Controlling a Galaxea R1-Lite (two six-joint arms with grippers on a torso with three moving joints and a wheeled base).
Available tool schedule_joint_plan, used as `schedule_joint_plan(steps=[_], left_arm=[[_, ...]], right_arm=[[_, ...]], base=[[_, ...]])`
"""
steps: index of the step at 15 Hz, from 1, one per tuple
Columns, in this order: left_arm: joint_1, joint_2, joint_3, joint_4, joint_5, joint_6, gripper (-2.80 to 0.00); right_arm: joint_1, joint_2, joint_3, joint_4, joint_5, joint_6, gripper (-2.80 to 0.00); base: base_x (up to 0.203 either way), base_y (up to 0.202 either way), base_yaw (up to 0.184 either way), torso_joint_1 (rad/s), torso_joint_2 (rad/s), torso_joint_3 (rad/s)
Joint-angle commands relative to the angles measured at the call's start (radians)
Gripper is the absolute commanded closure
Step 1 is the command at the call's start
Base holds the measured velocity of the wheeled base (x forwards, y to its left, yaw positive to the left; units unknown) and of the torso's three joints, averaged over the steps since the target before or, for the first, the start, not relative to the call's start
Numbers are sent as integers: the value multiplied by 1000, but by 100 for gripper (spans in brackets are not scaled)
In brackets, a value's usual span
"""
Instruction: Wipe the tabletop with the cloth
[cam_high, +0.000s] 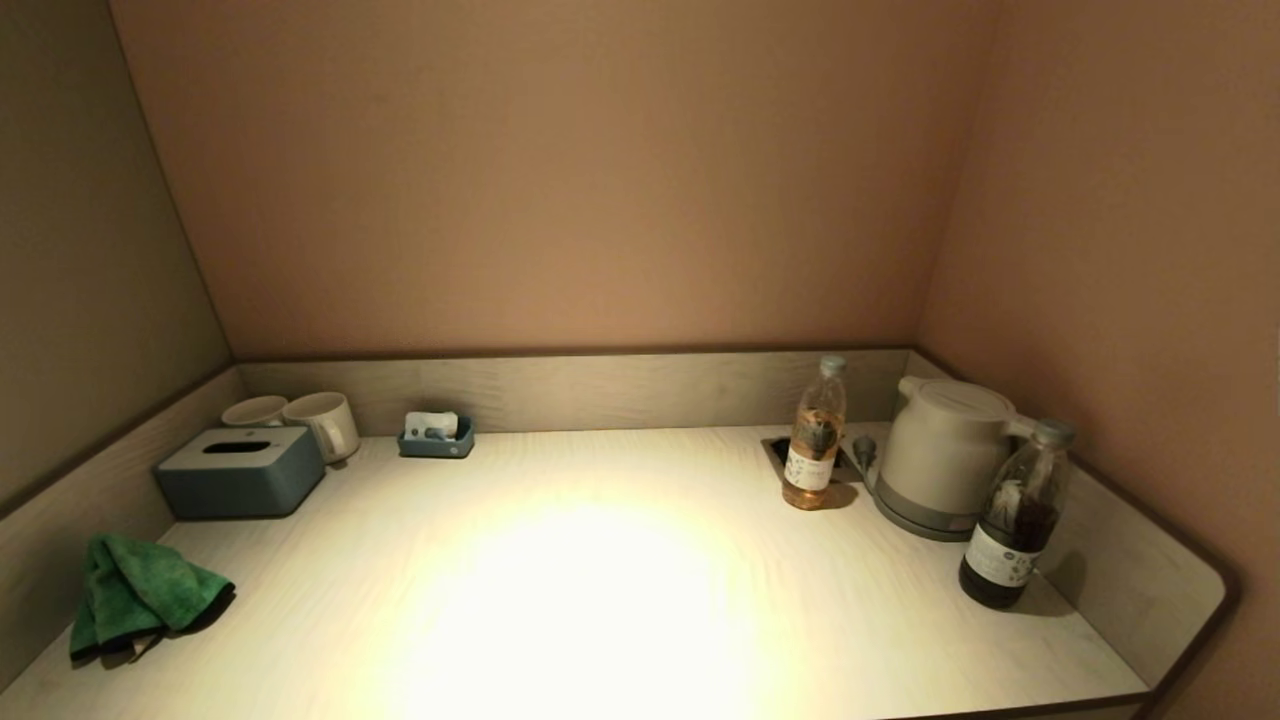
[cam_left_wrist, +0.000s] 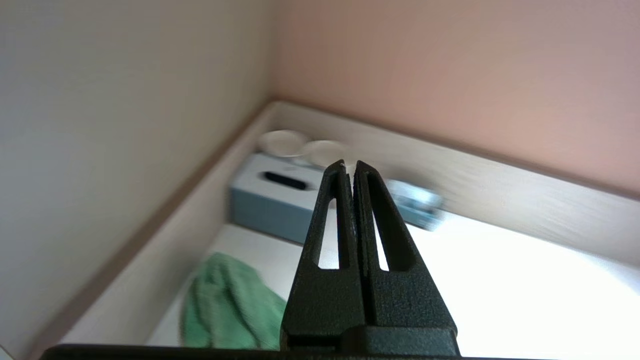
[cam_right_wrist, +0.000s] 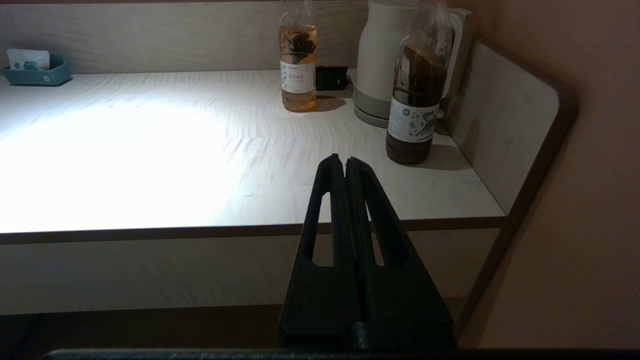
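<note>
A crumpled green cloth (cam_high: 135, 595) lies on the pale wooden tabletop (cam_high: 600, 580) at its near left, close to the left side wall. It also shows in the left wrist view (cam_left_wrist: 225, 310). Neither arm shows in the head view. My left gripper (cam_left_wrist: 349, 167) is shut and empty, held in the air above the near left of the table, with the cloth below and to one side of it. My right gripper (cam_right_wrist: 345, 161) is shut and empty, held in front of the table's front edge near the right end.
A grey-blue tissue box (cam_high: 240, 470), two white cups (cam_high: 325, 420) and a small blue tray (cam_high: 437, 437) stand at the back left. A pale drink bottle (cam_high: 815, 435), a white kettle (cam_high: 940, 455) and a dark drink bottle (cam_high: 1015, 515) stand at the right.
</note>
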Motion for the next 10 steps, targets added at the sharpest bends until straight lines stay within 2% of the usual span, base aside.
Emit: schedule_joint_plan(steps=[1, 3, 6, 8, 10], left_arm=[[0, -281, -18, 168, -122, 0, 0], [2, -399, -23, 280, -239, 1, 0], [2, -533, -30, 411, -359, 2, 0], [-1, -637, -33, 500, -411, 2, 0], [-7, -731, -34, 571, -424, 2, 0]], right_arm=[[0, 1, 0, 0, 0, 0, 0], [0, 1, 0, 0, 1, 0, 0], [0, 1, 0, 0, 0, 0, 0], [0, 1, 0, 0, 1, 0, 0], [0, 1, 0, 0, 1, 0, 0]], base=[[0, 0, 0, 0, 0, 0], [0, 0, 0, 0, 0, 0], [0, 0, 0, 0, 0, 0], [0, 0, 0, 0, 0, 0], [0, 0, 0, 0, 0, 0]])
